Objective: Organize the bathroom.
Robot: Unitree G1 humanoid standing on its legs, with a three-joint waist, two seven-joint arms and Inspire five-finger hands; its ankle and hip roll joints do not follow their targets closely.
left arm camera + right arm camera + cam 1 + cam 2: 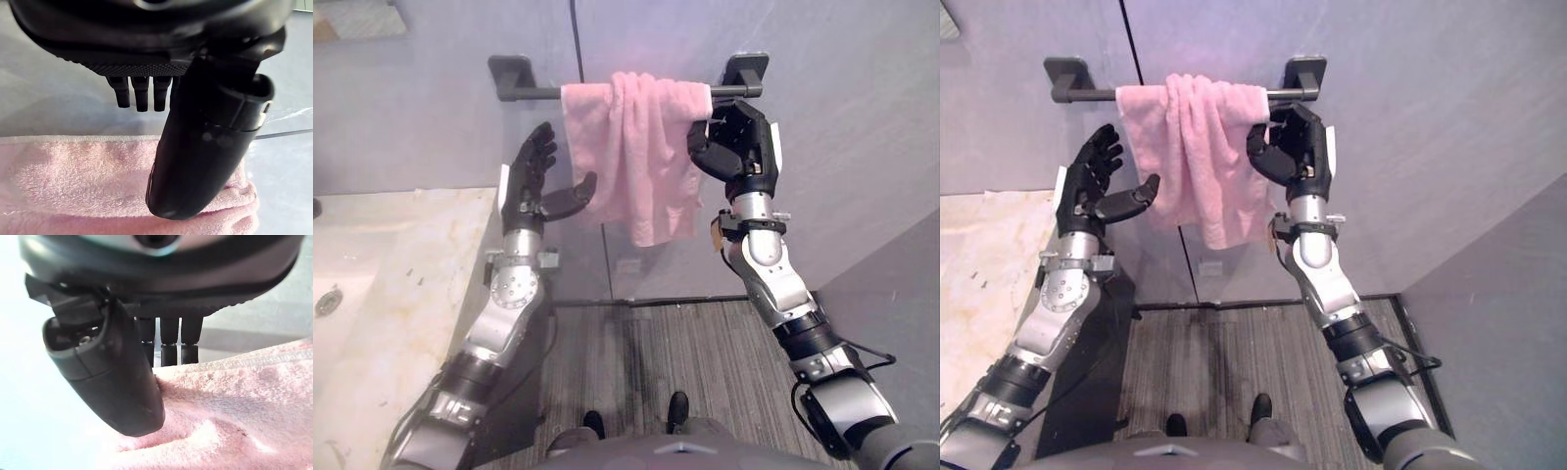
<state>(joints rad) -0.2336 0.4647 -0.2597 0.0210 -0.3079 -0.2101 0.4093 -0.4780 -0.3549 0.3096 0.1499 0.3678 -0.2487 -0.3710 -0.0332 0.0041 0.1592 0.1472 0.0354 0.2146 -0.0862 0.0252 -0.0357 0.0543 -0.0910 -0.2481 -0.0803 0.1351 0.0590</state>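
A pink towel [634, 157] hangs bunched over a black towel bar [533, 92] on the grey wall, at upper centre of the frame. The right hand [736, 142] is at the towel's right edge near the bar, fingers curled onto the cloth. The left hand [536, 181], left of the towel, has fingers straight and apart, thumb toward the cloth

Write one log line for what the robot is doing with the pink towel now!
towel: draped over wall bar | left robot hand: open, beside towel | right robot hand: curled at towel's edge, grip unclear
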